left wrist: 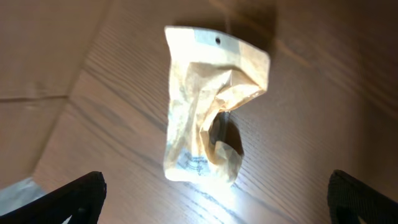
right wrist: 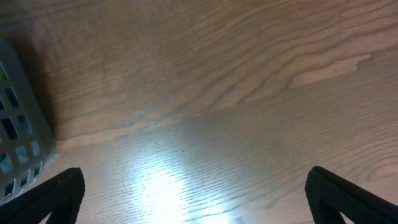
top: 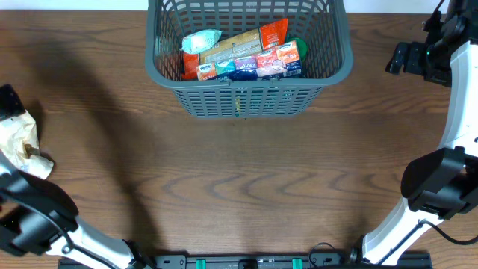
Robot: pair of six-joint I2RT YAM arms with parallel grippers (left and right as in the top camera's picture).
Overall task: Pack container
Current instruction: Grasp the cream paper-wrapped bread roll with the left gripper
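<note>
Container (top: 246,99) sits at the middle of your bench's far edge, holding snack packets (top: 246,54). Crumpled tan pouch (left wrist: 205,106) lies at the left edge below your left gripper (left wrist: 217,202), which is spread wide and empty. Your right gripper (right wrist: 193,196), near the far right corner, is also released.

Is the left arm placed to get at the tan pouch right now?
Probably yes: the left claw hangs open directly above the pouch, which lies on the table, nothing between them.

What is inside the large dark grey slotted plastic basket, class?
Inside the dark grey slotted plastic basket lie a pale crumpled pouch, a long tan packet, an orange-red packet and small colourful cartons. They hide anything beneath and most of the base.
</note>
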